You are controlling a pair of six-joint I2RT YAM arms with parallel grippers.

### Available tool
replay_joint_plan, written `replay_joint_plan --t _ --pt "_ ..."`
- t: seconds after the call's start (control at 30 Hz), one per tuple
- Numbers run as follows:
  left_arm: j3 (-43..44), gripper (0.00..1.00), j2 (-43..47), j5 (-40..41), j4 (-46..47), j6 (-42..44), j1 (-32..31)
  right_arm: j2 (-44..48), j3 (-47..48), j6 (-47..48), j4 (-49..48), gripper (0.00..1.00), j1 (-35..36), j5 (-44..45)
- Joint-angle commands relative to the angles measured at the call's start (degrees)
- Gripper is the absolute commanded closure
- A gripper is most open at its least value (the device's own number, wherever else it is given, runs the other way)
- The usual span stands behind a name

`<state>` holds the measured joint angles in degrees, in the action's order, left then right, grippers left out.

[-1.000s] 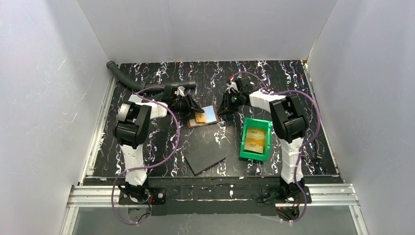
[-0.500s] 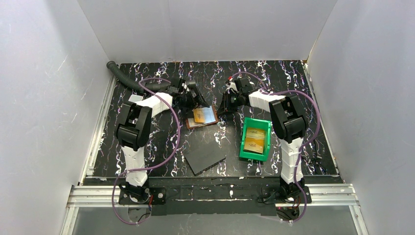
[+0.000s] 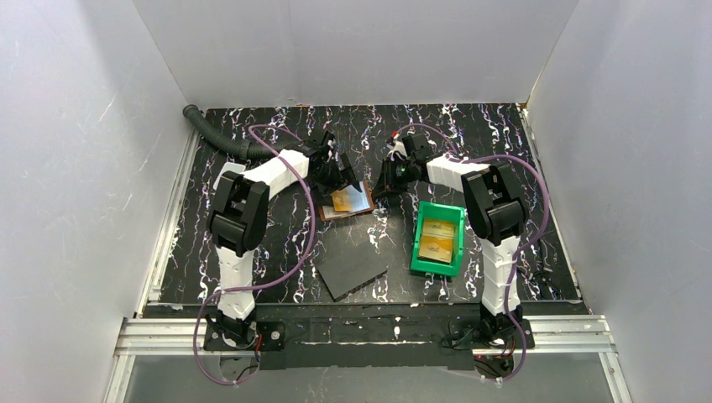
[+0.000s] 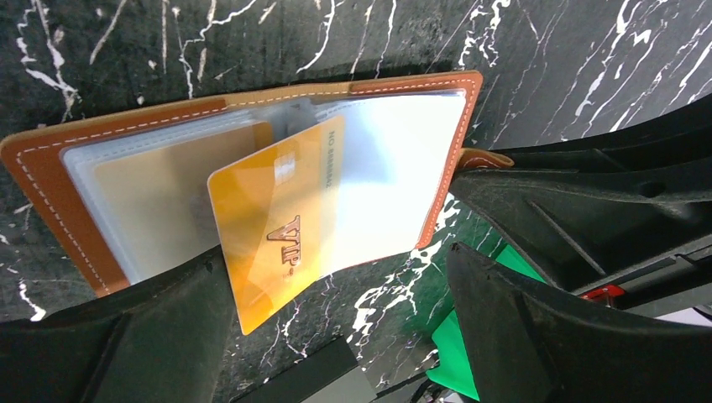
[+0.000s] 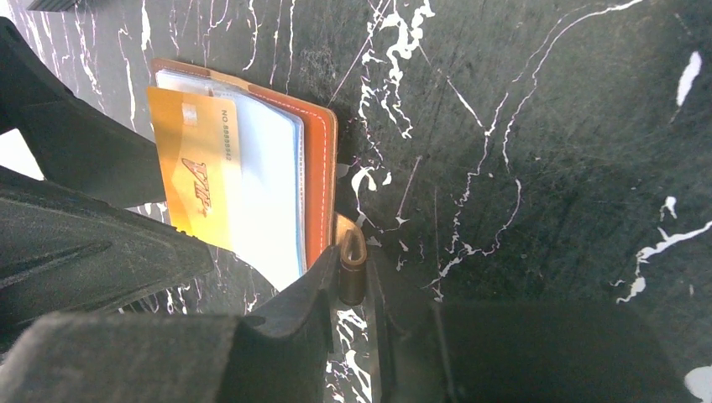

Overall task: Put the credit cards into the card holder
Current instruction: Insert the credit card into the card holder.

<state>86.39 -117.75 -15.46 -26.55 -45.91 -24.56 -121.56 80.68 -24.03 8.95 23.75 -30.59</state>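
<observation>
Wallet [image 4: 50, 168] is lying open near the table's centre, midway across. Your right gripper [image 5: 351, 290], nearly closed, is pinching its snap tab [image 5: 352, 256]. Your left gripper [image 4: 336, 319] is gaping wide, empty, straddling the orange card [image 4: 277, 227] sticking out askew from the sleeves. Likely best: squaring it, then pushing inward, tab anchored.

The brown leather card holder [image 3: 346, 202] lies open and flat toward 12 o'clock of the table's centre, with its clear sleeves facing up. An orange-yellow VIP card [image 4: 277, 227] lies askew on the sleeves, one end overhanging the edge. A sleeved card [image 4: 159, 189] sits beside it. Two spare cards [image 3: 439, 238] lie in the green bin [image 3: 436, 269], at 4 o'clock from the holder.
</observation>
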Motion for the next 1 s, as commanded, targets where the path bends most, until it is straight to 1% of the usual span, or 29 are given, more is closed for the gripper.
replay_joint_plan --t 0.0,0.1,0.27,0.4,0.67,0.77,0.97 --pt "1.2 0.10 0.7 3.8 -6.6 2.0 0.3 1.0 -0.7 0.2 -0.5 0.76 0.2 -0.6" --pt "1.4 0.10 0.8 4.6 -6.9 2.1 0.3 1.1 -0.7 0.1 -0.4 0.76 0.2 -0.6" --pt "3.3 0.14 0.6 6.7 -8.0 3.3 -0.6 1.0 -0.8 -0.1 -0.6 0.76 0.2 -0.7" --pt "5.8 0.19 -1.4 4.9 -8.0 2.9 -1.3 0.7 -0.5 -0.4 -0.7 0.77 0.4 -1.0" --pt "8.3 0.20 -3.7 1.8 -7.5 1.7 -2.2 0.4 -0.4 -0.5 -0.8 0.78 0.7 -1.2" --pt "6.4 0.16 -1.5 4.5 -7.6 2.4 -2.2 0.4 -0.4 -0.4 -0.7 0.78 0.8 -1.2" --pt "3.4 0.15 1.2 7.3 -7.0 4.5 -2.0 0.0 -0.5 -0.3 -0.7 0.78 0.8 -1.3"
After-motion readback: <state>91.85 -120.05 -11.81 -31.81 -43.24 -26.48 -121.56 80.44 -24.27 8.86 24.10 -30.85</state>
